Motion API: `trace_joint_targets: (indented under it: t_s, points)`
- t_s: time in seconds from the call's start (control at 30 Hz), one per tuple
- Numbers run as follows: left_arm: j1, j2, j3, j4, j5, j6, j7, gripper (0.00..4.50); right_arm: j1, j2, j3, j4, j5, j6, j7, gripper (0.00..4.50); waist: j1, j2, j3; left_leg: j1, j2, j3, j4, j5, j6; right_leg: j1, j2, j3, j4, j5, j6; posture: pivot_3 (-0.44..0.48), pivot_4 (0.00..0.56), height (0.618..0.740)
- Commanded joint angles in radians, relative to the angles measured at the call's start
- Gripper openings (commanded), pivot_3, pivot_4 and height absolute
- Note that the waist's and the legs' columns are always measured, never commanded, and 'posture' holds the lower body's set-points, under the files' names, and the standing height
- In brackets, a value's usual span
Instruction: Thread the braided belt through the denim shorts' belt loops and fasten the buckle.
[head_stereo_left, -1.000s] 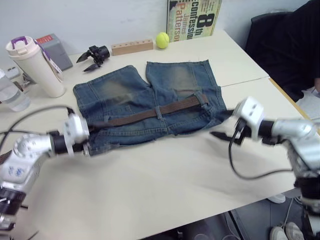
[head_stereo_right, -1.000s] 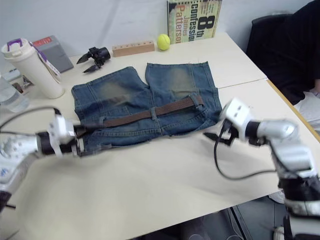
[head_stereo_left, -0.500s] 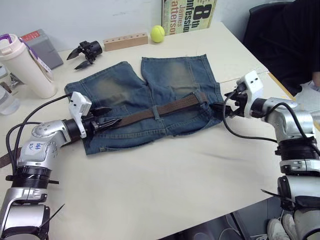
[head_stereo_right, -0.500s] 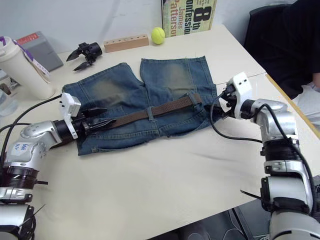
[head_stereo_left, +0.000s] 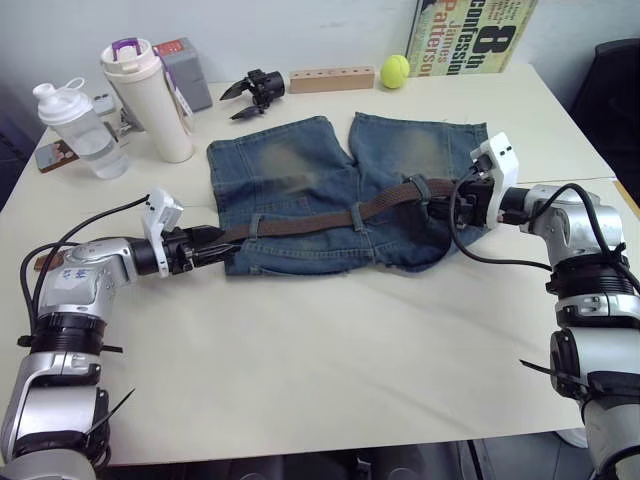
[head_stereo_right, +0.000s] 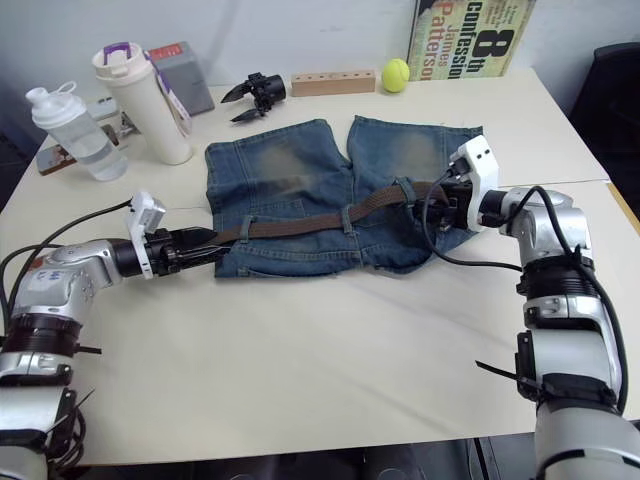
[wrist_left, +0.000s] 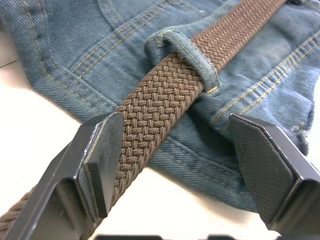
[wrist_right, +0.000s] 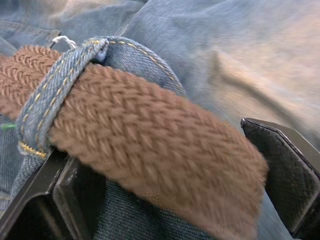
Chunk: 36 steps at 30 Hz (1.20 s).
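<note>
Denim shorts (head_stereo_left: 340, 190) lie flat on the pale surface (head_stereo_left: 330, 340), with the waistband toward the robot and the two legs pointing away from it. The braided belt (head_stereo_left: 330, 222) runs along the waistband and passes under the belt loops (wrist_left: 185, 50). One loop is seen close in the left wrist view with the brown weave going through it, and another in the right wrist view.

The left tool (head_stereo_left: 218, 251) is at the left end of the waistband. Its fingers (wrist_left: 100, 160) are spread apart with the belt lying between them, and they do not press on it. Half a second ago this tool was further in over the shorts; now it sits at the edge of the cloth, where the belt leaves the denim toward the robot's left.

The right tool (head_stereo_left: 440, 211) is at the right end of the waistband. Its fingers (wrist_right: 285, 170) also stand wide apart, on both sides of the belt, near a loop. Compared with the earlier picture it has come closer over the shorts. The whole view has shifted too, so the camera moved. The shorts look unchanged in their place.

Beyond the shorts, far from the robot, stand a white tumbler (head_stereo_left: 150, 100), a clear bottle (head_stereo_left: 80, 130), a tennis ball (head_stereo_left: 394, 70) and a wooden block (head_stereo_left: 332, 79).
</note>
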Motion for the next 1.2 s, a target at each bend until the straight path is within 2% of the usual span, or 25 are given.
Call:
trace_joint_targets:
  t_s: [0.03, 0.27, 0.57, 0.73, 0.83, 1.03, 1.2]
  points:
    - [-0.064, -0.016, 0.028, 0.041, -0.001, 0.024, -0.047, 3.72, -0.038, -0.058, 0.062, 0.072, -0.088, -0.108, 0.045, 4.47, 0.0, 0.0, 0.0, 0.0, 0.0, 0.0, -0.001, 0.0, 0.0, 0.001, 0.0, -0.002, -0.003, 0.0, 0.001, 0.0, 0.15, 0.657]
    - [-0.111, -0.022, 0.012, 0.104, 0.024, 0.066, -0.131, 3.72, -0.077, -0.175, 0.108, 0.148, -0.173, -0.176, 0.132, 4.47, -0.002, -0.002, 0.001, -0.002, -0.001, 0.011, -0.012, 0.006, 0.008, 0.004, -0.006, -0.015, -0.015, 0.003, 0.006, 0.0, 0.15, 0.657]
    - [-0.192, -0.082, 0.018, 0.208, 0.064, 0.089, -0.135, 3.72, -0.153, -0.203, 0.085, 0.223, -0.157, -0.149, 0.273, 4.47, 0.001, -0.004, 0.002, -0.001, 0.001, 0.023, -0.016, 0.012, 0.012, 0.005, -0.009, -0.016, -0.018, 0.006, 0.01, 0.0, 0.15, 0.657]
    - [-0.217, -0.1, 0.006, 0.244, 0.088, 0.072, -0.167, 3.72, -0.16, -0.252, 0.115, 0.264, -0.219, -0.213, 0.296, 4.47, 0.0, -0.005, 0.003, -0.002, 0.001, 0.024, -0.016, 0.012, 0.013, 0.006, -0.01, -0.017, -0.019, 0.007, 0.01, 0.0, 0.15, 0.657]
    - [-0.22, -0.11, 0.01, 0.242, 0.093, 0.075, -0.172, 3.72, -0.137, -0.299, 0.135, 0.231, -0.247, -0.262, 0.346, 4.47, 0.0, -0.005, 0.003, -0.002, 0.001, 0.024, -0.016, 0.012, 0.013, 0.006, -0.01, -0.017, -0.019, 0.007, 0.01, 0.0, 0.15, 0.657]
    - [-0.235, -0.135, 0.01, 0.265, 0.109, 0.059, -0.177, 3.72, -0.231, -0.245, 0.049, 0.238, -0.145, -0.089, 0.368, 4.47, -0.007, -0.005, 0.003, -0.001, 0.002, 0.025, -0.016, 0.012, 0.013, 0.006, -0.009, -0.017, -0.018, 0.007, 0.01, 0.0, 0.15, 0.657]
    - [-0.242, -0.149, 0.004, 0.281, 0.124, 0.07, -0.194, 3.72, -0.283, -0.184, 0.029, 0.222, -0.094, 0.065, 0.417, 4.47, 0.0, -0.005, 0.003, -0.001, 0.003, 0.025, -0.016, 0.012, 0.013, 0.006, -0.009, -0.017, -0.018, 0.007, 0.01, 0.0, 0.15, 0.657]
